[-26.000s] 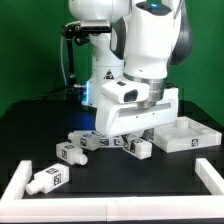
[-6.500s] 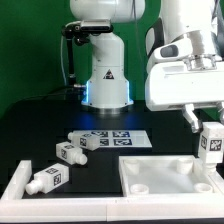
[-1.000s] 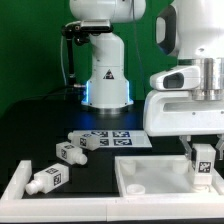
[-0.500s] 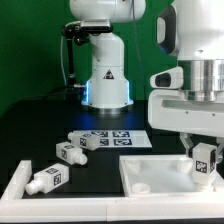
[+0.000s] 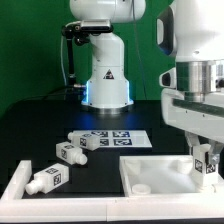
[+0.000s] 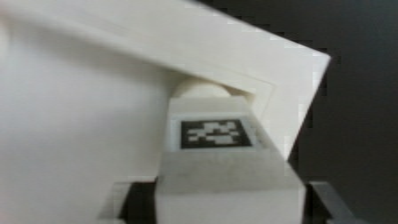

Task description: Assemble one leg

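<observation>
My gripper (image 5: pixel 207 160) is shut on a white leg (image 5: pixel 208 161) with a black-and-white tag. It holds the leg upright over the near right corner of the large white tray-like part (image 5: pixel 160 178) at the exterior view's right. In the wrist view the leg (image 6: pixel 219 150) sits between my two dark fingers, its round stub pointing into a corner of the white part (image 6: pixel 80 110). Three more legs lie on the black table: one (image 5: pixel 46 179) near the front left, one (image 5: pixel 68 153) behind it, one (image 5: pixel 88 141) by the marker board.
The marker board (image 5: pixel 122 139) lies flat behind the tray-like part. A white rail (image 5: pixel 14 189) edges the table at the front left. The robot's white base (image 5: pixel 105 75) stands at the back.
My gripper has moved up and well to the exterior view's right with the leg, closer to the tray-like part's corner. The other legs have not moved.
</observation>
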`<act>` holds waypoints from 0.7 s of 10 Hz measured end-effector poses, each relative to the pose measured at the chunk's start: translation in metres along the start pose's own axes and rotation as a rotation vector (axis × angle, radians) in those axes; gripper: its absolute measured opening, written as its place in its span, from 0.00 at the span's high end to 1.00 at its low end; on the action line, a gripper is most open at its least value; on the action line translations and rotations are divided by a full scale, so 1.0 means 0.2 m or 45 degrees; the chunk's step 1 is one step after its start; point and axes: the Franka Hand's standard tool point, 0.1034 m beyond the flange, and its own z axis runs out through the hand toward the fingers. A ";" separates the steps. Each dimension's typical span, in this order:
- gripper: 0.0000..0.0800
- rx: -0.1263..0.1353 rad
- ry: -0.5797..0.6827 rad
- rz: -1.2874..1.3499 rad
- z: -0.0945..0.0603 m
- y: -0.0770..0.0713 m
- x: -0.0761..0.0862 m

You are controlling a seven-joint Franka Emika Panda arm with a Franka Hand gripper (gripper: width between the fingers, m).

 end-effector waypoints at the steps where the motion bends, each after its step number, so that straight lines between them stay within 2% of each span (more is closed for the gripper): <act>1: 0.64 0.006 -0.026 0.086 0.00 0.00 0.00; 3: 0.64 0.006 -0.027 0.017 0.00 0.00 0.00; 4: 0.43 0.003 -0.020 -0.065 0.00 0.00 0.00; 5: 0.25 -0.002 -0.010 -0.400 -0.01 -0.01 0.00; 6: 0.25 0.002 -0.011 -0.633 -0.01 -0.01 0.00; 7: 0.20 -0.026 -0.026 -0.836 0.00 0.00 -0.04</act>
